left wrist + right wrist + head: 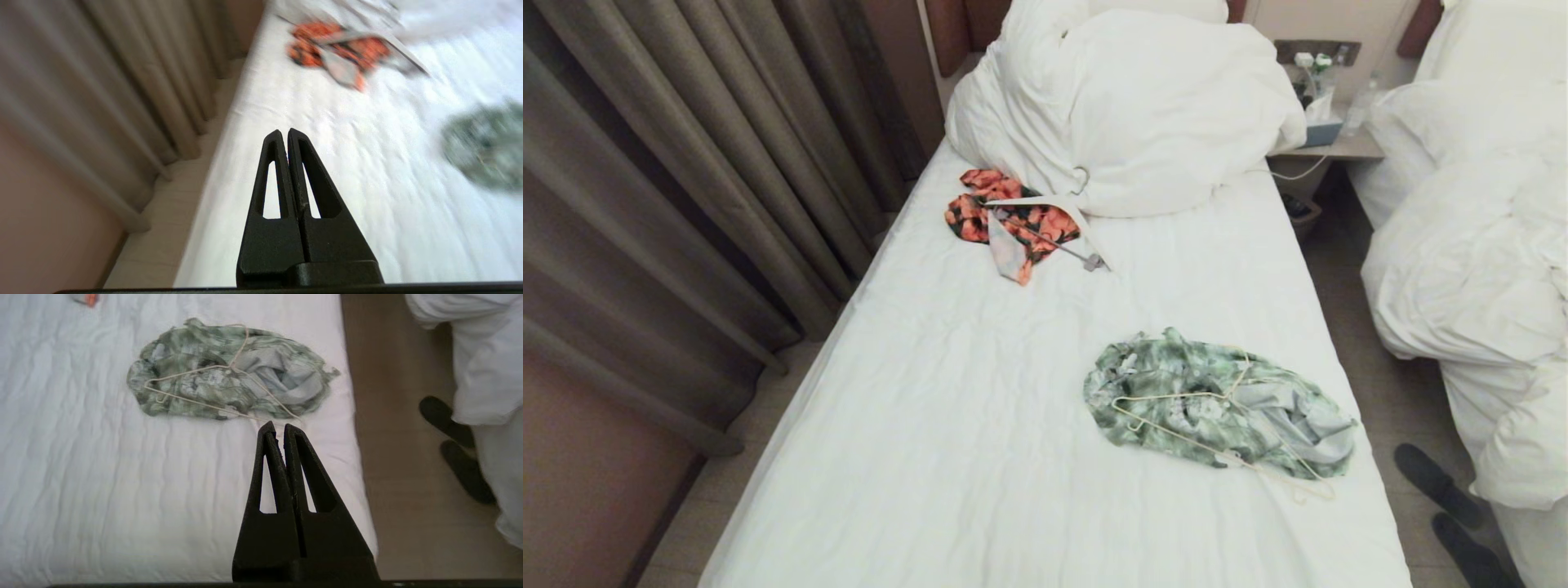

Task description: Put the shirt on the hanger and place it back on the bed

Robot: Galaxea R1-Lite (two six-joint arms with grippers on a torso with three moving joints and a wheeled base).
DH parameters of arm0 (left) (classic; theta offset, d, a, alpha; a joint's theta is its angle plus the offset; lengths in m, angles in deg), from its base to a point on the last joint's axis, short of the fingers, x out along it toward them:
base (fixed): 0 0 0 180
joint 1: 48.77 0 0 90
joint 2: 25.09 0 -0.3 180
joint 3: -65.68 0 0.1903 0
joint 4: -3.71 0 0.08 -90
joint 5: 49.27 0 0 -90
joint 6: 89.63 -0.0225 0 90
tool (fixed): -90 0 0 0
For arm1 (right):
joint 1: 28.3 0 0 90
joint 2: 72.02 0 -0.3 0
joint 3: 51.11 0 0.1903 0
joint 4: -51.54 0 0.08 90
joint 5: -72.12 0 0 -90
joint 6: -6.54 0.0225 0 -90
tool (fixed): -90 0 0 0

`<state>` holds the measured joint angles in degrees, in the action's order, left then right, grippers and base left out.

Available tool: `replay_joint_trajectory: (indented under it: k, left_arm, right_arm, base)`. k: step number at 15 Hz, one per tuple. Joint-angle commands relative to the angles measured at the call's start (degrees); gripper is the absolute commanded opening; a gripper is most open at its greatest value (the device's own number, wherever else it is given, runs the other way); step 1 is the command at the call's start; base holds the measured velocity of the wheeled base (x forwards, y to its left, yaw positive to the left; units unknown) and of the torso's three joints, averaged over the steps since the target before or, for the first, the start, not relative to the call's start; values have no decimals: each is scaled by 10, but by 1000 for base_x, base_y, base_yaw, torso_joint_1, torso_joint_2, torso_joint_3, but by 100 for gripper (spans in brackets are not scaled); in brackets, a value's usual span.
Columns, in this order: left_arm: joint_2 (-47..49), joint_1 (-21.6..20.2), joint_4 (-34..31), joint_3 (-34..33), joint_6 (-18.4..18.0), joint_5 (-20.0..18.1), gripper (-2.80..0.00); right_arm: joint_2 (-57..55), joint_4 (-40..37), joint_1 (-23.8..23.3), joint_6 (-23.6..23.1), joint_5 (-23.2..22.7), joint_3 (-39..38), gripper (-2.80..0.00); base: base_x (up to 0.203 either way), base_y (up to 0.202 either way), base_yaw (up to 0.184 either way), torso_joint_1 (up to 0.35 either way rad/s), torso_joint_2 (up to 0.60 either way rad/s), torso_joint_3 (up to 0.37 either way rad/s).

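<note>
The green-and-white shirt (1217,404) lies crumpled on the bed (980,392), near its right edge. A thin cream wire hanger (1176,398) rests on top of the shirt, lying flat. In the right wrist view the shirt (229,371) and hanger (192,371) lie ahead of my right gripper (276,425), which is shut and empty above the sheet. My left gripper (283,132) is shut and empty over the bed's left side, with the shirt (486,147) far off. Neither arm shows in the head view.
An orange-and-black garment (1005,216) with a thicker white hanger (1086,237) lies by the bunched duvet (1127,106). Curtains (686,163) run along the left. A nightstand (1331,139), a second bed (1486,245) and a person's dark shoes (1437,486) are on the right.
</note>
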<state>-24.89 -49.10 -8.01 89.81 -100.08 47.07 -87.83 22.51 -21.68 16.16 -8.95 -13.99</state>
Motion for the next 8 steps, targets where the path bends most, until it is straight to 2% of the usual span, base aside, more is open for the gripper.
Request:
replay_joint_trajectory:
  k: [1,3,5,8]
  left_arm:
    - [-2,0,-15,-8,0,-7,-280]
    - [-2,0,-38,-8,0,-37,-280]
    - [-2,0,-52,-9,-2,-45,-280]
    - [-2,0,-89,-9,-3,-68,-280]
  right_arm:
    - [-4,59,8,-2,-8,-45,-280]
    - [-3,70,22,-41,-13,-58,-280]
    - [-2,102,18,-64,25,-62,-280]
    - [10,155,-37,-95,36,-68,-280]
  base:
    - [0,0,0,0,0,0]
    - [0,0,0,0,0,0]
    - [0,0,0,0,0,0]
    - [0,0,0,0,0,0]
